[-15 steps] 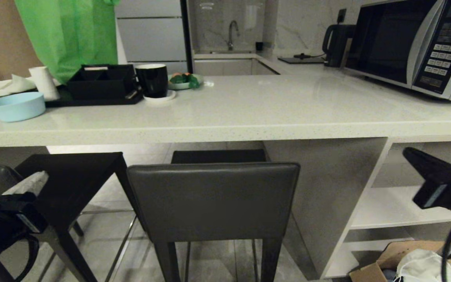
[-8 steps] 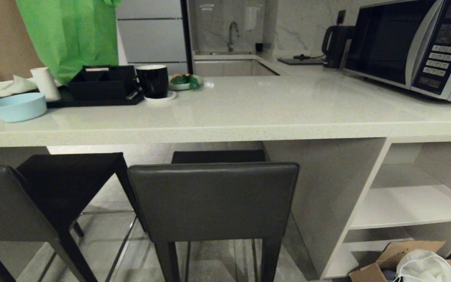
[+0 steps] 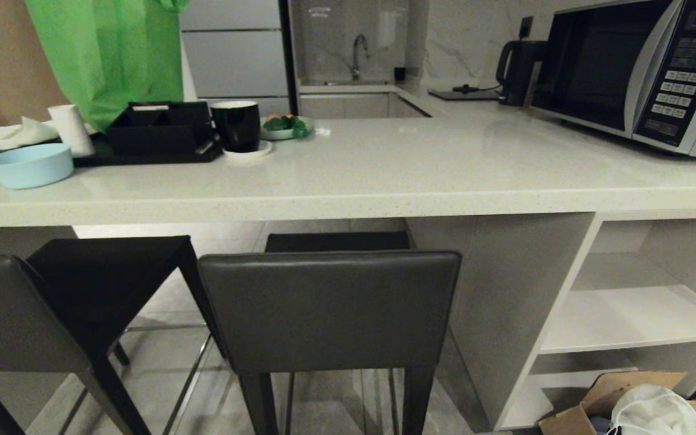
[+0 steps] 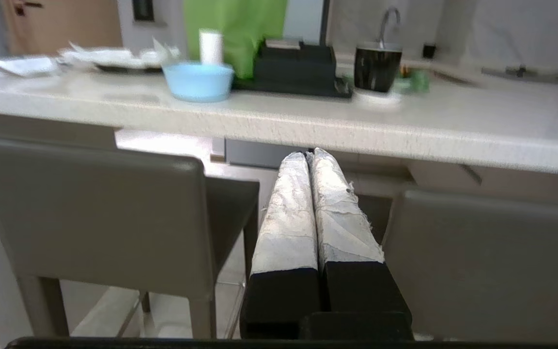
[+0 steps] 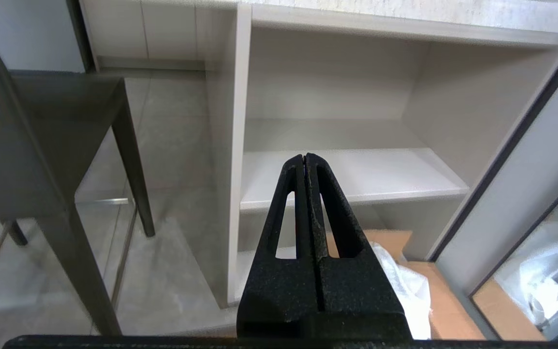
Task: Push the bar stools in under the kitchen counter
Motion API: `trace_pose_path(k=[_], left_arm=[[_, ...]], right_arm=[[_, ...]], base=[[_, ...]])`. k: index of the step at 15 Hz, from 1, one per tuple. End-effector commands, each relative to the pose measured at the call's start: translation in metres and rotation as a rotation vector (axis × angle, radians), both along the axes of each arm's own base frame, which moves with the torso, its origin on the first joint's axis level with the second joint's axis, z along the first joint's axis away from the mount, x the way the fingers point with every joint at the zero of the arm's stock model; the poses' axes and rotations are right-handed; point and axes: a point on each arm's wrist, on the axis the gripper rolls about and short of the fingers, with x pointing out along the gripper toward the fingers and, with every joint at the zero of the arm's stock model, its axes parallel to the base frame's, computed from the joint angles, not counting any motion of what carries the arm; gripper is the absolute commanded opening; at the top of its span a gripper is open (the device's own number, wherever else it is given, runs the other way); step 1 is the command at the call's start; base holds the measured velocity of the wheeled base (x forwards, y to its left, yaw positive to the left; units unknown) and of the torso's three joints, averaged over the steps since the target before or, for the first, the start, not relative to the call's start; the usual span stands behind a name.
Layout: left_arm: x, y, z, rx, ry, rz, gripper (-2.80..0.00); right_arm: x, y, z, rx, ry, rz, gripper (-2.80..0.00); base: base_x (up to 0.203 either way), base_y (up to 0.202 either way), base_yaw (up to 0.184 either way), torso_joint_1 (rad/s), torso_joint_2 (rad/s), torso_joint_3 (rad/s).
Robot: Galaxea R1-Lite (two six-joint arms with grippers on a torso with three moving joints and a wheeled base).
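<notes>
While both bar stools [image 3: 330,308] stand with seats partly beneath the tabletop [image 3: 348,202] edge, their backrests are left out in front of it. Open floor [image 3: 167,308] is seen between the stools. The left pincer [image 4: 309,157] is held level, pressed together, empty, between the two backrests. The right pincer [image 5: 305,159] is likewise pressed together, empty, aimed toward the white shelves [image 5: 351,179].

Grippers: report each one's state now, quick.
Left gripper: shut, holding nothing, between the two bar stools' backrests.
Right gripper: shut, holding nothing, facing the white shelves.
</notes>
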Motion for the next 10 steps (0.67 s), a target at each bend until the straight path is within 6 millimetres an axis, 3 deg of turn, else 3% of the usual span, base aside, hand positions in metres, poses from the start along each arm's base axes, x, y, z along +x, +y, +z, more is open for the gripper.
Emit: trace_pose_path(k=[1,3,5,8,10], left_arm=[[-0.013,-0.001,0.011,-0.001,-0.006,0.0,-2.8],[-0.007,0.0,-0.009,0.006,0.041,-0.036,-2.8],[-0.008,-0.003,-0.038,0.046,0.084,-0.214,-2.8],[-0.013,-0.005,-0.062,0.088,0.113,-0.316,-2.8],[0.0,-0.005,-0.089,0.133,0.194,-0.336,-2.8]], right_arm=[[-0.009,0.0,-0.016,-0.004,-0.036,-0.008,-2.8],[-0.009,0.0,-0.029,-0.016,-0.03,-0.008,-2.8],[-0.01,0.0,-0.037,-0.023,-0.023,-0.008,-2.8],[-0.006,0.001,-0.047,-0.022,0.018,0.005,-2.8],[0.0,0.002,-0.06,-0.022,0.062,0.05,-2.8]], base=[[0.0,0.0,0.0,0.0,0.0,0.0],[0.0,0.0,0.0,0.0,0.0,0.0],[0.0,0.0,0.0,0.0,0.0,0.0],[0.0,0.0,0.0,0.0,0.0,0.0],[0.0,0.0,0.0,0.0,0.0,0.0]])
